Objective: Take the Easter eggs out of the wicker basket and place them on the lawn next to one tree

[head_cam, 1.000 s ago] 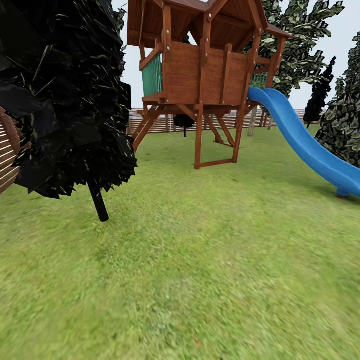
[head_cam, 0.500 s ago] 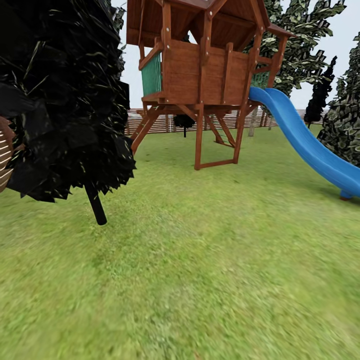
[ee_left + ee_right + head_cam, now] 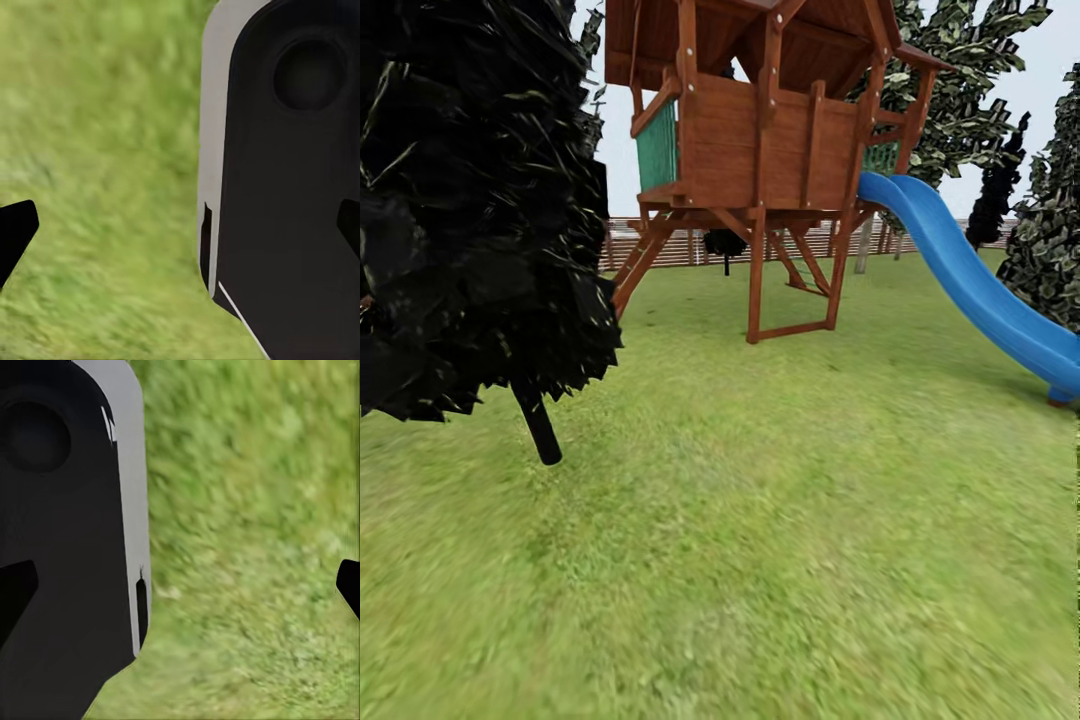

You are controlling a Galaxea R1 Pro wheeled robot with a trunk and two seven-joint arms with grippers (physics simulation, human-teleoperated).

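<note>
The robot looks over the lawn (image 3: 780, 520) toward a black tree (image 3: 470, 200), playhouse (image 3: 760, 130) and slide (image 3: 970, 285). Basket and eggs are out of sight, so progress cannot be judged. Both wrist views show fingertips wide apart, holding nothing

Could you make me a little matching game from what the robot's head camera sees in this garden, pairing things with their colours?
Things:
1. slide
2. play tower
3. near tree at the left
4. lawn

Colours:
A. green
B. black
C. blue
D. reddish brown

Pairs: 1-C, 2-D, 3-B, 4-A
</note>
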